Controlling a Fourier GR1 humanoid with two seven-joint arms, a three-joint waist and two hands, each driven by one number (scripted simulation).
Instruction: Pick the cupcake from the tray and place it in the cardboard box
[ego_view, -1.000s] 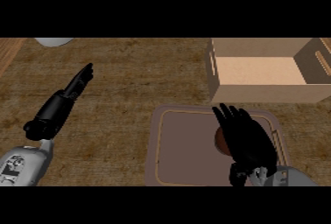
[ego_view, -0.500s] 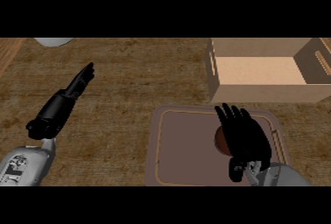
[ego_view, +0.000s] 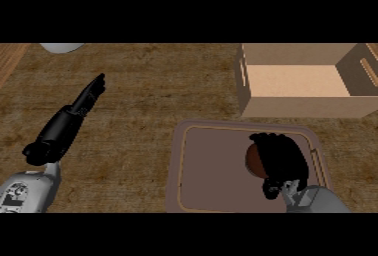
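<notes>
A brown, coarse-grained wooden counter (ego_view: 148, 95) fills my view from edge to edge. At its far right stands the open, light tan cardboard box (ego_view: 303, 106), its pale floor bare and a slotted handle cut into its right wall. Nearer to me, just short of the box, lies the flat brown rectangular tray with a raised lighter rim (ego_view: 214, 170).

My black right hand (ego_view: 280, 157) is down over the tray's right half, fingers bent and curled over the round dark-brown cupcake (ego_view: 253, 160), of which only a sliver shows at the hand's left side. I judge this to be the grasp itself: the cupcake is on the tray, under my fingers, not lifted. Whether the thumb has closed beneath it I cannot see.

My black left hand (ego_view: 87, 97) rests out over the counter at the left, fingers straight, holding nothing.

Next I should lift straight up off the tray, then carry forward over the box's near wall before letting go.
</notes>
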